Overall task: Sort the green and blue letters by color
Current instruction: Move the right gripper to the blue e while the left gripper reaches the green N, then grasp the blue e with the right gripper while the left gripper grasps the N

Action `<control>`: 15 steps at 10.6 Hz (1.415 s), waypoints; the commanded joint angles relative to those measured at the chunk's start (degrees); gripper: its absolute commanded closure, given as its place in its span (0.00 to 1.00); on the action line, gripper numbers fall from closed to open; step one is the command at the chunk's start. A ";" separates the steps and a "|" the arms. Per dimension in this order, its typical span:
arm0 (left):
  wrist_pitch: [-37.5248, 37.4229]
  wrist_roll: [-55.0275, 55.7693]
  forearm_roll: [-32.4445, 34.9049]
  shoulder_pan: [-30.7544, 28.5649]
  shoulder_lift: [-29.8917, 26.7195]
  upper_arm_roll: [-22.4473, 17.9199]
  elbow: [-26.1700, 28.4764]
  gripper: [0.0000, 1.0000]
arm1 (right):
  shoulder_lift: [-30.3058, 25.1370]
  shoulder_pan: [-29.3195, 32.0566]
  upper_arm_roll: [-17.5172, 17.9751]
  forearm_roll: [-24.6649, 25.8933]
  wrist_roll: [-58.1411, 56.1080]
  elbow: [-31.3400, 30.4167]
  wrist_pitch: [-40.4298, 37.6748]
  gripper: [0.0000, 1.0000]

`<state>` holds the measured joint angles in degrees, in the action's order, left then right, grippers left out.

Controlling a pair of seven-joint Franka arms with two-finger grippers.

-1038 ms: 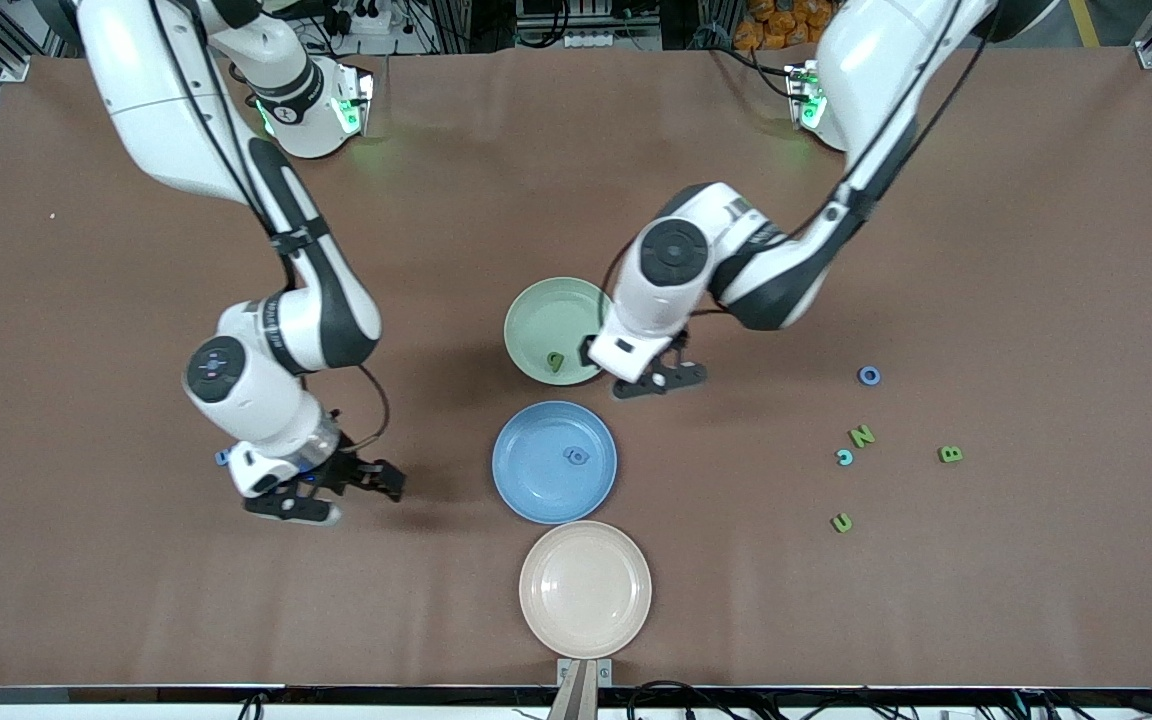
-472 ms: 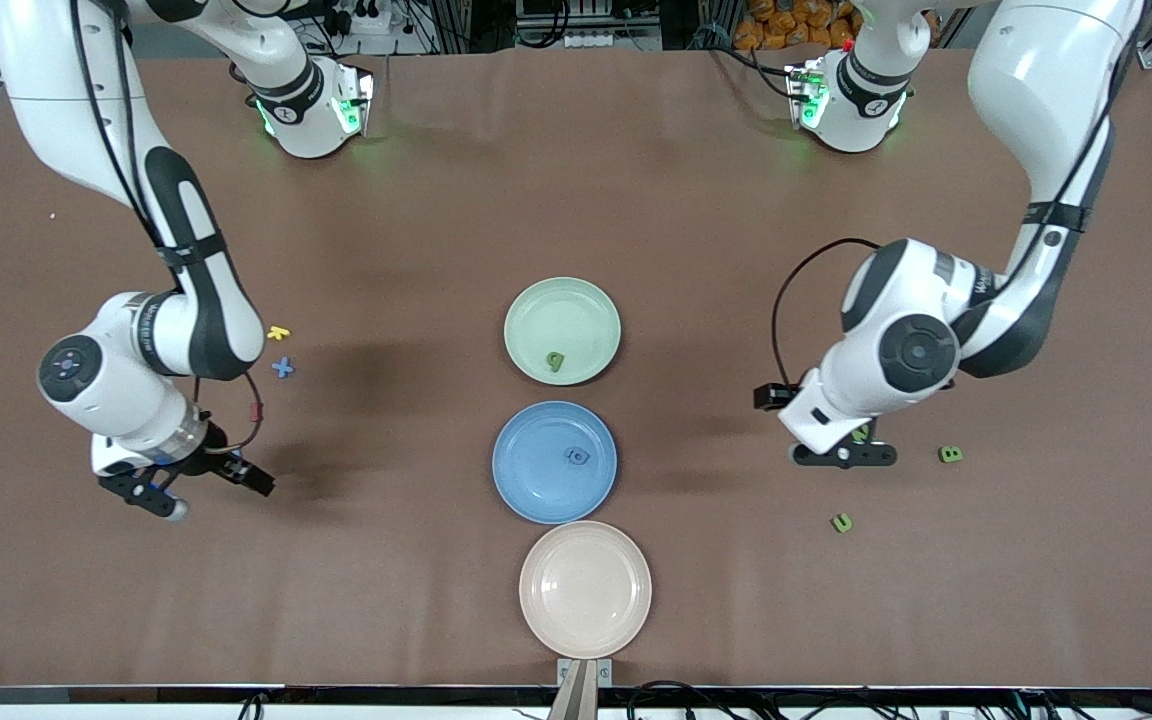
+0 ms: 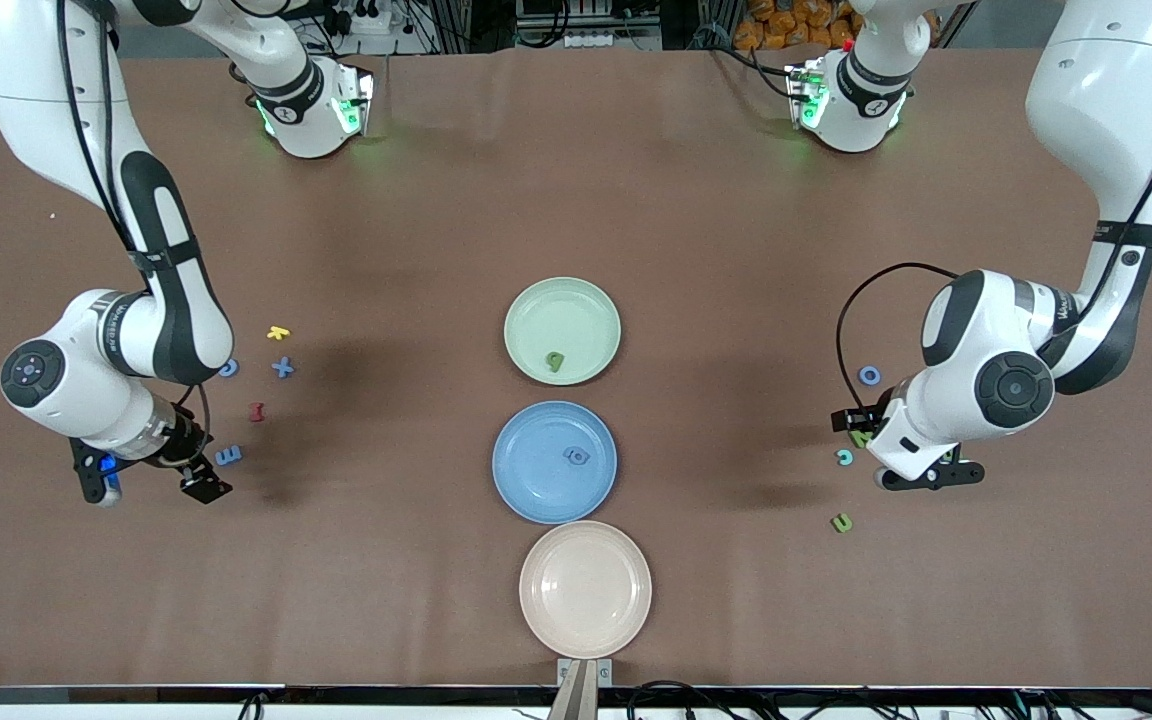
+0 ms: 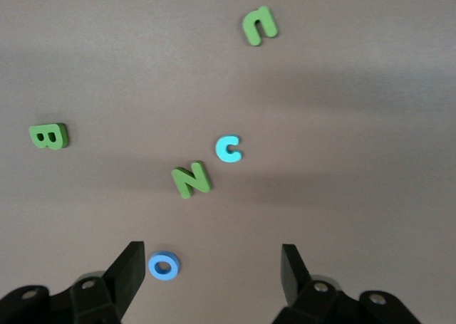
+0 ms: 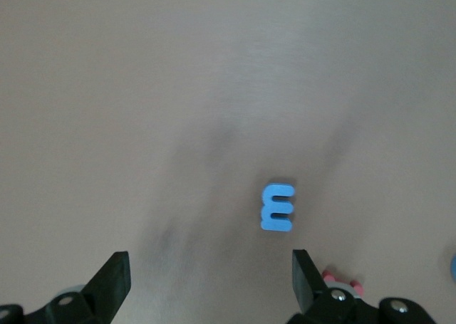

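While left arm hides green B (image 4: 48, 136), both grippers' fingers spread, empty: left (image 4: 214, 270), right (image 5: 210, 278).

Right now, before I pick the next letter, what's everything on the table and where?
Green plate: 1, pale green, mid-table, farthest from the front camera of the three plates; a green letter in it.
Blue plate: 1, blue, middle of the row; a blue letter in it.
Pink plate: 1, pale pink, nearest the camera.
Loose green letters: 3, at the left arm's end: N, B, U.
Loose blue letters there: 2: O, C.
Blue letters at the right arm's end: 3: X, E, one partly hidden by the arm.
Yellow letter: 1, beside the X.
Dark red letter: 1, near the E.
Left hand: open, over the left-end cluster.
Right hand: open, over the table by the E.
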<state>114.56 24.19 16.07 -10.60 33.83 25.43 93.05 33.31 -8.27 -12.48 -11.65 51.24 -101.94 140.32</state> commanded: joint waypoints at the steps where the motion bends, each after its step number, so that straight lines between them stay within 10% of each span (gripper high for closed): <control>1: 3.03 0.86 2.22 -2.93 0.53 0.59 2.39 0.20 | 0.61 1.94 0.09 -0.48 9.75 -1.16 -0.13 0.00; 9: 8.75 4.73 2.30 -4.87 5.37 0.59 2.75 0.32 | 6.68 2.74 0.09 -0.57 9.23 -1.16 4.78 0.04; 11: 9.79 4.72 2.30 -4.87 6.24 0.59 2.75 0.32 | 6.68 2.82 0.35 -0.75 9.32 -1.16 4.79 0.86; 12: 10.41 4.98 2.30 -4.87 6.68 0.59 2.75 0.33 | 6.68 2.74 0.44 -0.75 9.32 -1.07 4.62 1.00; 15: 11.30 5.60 2.30 -6.36 8.53 0.50 2.92 0.37 | 6.68 2.56 0.53 -0.66 9.14 -0.90 4.18 1.00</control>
<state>124.59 27.92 16.78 -15.32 41.19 25.36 95.55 39.58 -5.84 -12.58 -11.67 59.89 -102.89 144.51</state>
